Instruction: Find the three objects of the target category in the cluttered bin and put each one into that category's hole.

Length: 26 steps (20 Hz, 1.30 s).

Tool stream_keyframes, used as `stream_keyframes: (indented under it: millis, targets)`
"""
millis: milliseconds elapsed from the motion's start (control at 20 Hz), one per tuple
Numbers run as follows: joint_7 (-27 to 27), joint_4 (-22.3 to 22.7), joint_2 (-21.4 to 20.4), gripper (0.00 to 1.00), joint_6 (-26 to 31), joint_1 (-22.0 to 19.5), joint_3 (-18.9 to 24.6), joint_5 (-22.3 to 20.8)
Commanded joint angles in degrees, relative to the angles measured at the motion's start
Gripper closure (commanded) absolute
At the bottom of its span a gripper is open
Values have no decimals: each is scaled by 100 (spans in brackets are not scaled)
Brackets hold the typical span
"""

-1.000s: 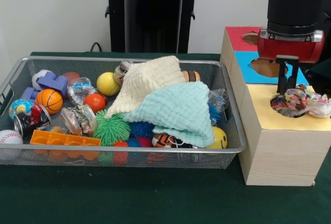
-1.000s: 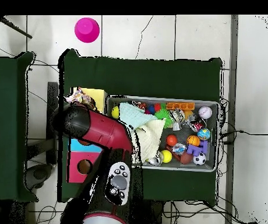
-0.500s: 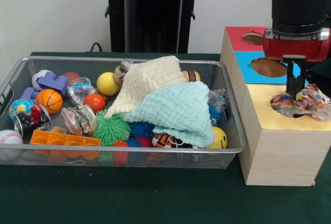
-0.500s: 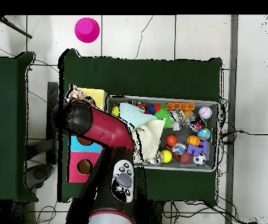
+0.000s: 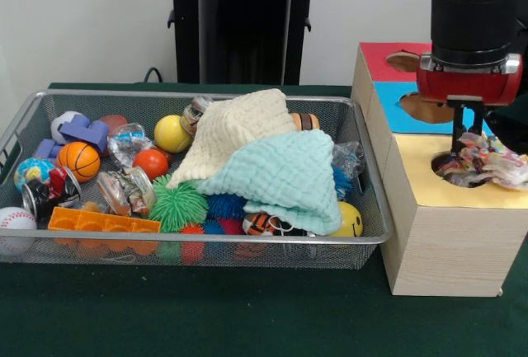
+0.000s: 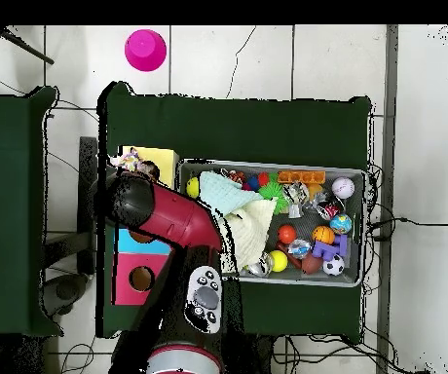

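Nearest on the green bench (image 5: 206, 316), a wire bin (image 5: 190, 248) crammed with balls, an orange block (image 5: 103, 223), a spiky green ball (image 5: 178, 204) and a mint cloth (image 5: 285, 176) partly over a cream cloth (image 5: 235, 130). Beside it to the right, a wooden box (image 5: 450, 237) with a yellow panel (image 5: 462, 192), then blue (image 5: 404, 105), then red (image 5: 384, 58) farther back. Over the yellow hole, the tool (image 5: 467, 143) hanging above a crumpled colourful wrapper (image 5: 483, 163) lying half in the hole, touching it; whether closed on it, cannot tell.
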Motion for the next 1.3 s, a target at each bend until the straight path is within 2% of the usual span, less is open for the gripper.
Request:
stream_keyframes:
  millis: [50,250,650,1150,1300]
  targets:
    - [1067,76,753,100,214,143,-166,-479]
    - [866,76,921,100,-152,78,-143,-574]
    - [927,22,1000,100,-182,62,-135,-538]
    - [763,-49,1131,100,-443,-99,13,-552]
    - [745,-58,1095,100,-340,-96,-16,-564]
